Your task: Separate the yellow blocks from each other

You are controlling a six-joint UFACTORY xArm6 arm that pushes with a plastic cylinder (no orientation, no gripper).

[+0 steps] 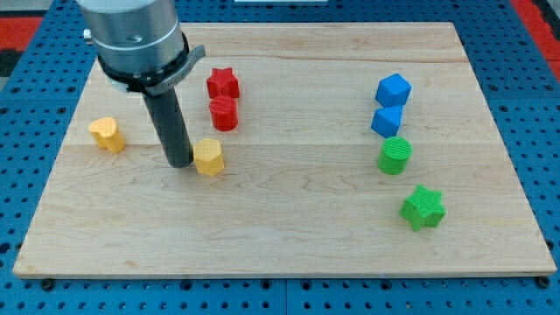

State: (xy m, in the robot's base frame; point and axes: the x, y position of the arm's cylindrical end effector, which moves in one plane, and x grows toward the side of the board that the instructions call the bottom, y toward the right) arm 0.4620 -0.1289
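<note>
**Pushing the yellow blocks further apart**

Rod ending in my tip point(181, 163), bare, nothing to open or close, clamped on nothing. Resting on the board point(289, 262) in its left half, about midway between top and bottom edges, touching or all but touching the left face of the yellow hexagon block point(209, 157). Other yellow block point(107, 135), heart-like in shape, nearer the left edge and a little higher, already apart from the first with the rod standing between them.

Judged from this: separation partly done, more gap still worth gaining. Best line of push probably toward the right edge, or slightly toward the bottom right, straight through the middle of the hexagon so as not to spin it off the tip. Contact off-centre likely to let the block slip round the rod. Slow, steady travel advised.

Worth avoiding any drift toward the top edge: red cylinder point(224, 114) and red star point(222, 83) sitting just above and to the right of the hexagon, near enough to be caught. Open wood ahead across the middle of the board. Blue cube point(393, 89), second blue block point(387, 121), green cylinder point(395, 156) and green star point(423, 208) lined up toward the right edge, well apart from the tip; stopping short of them sensible.
</note>
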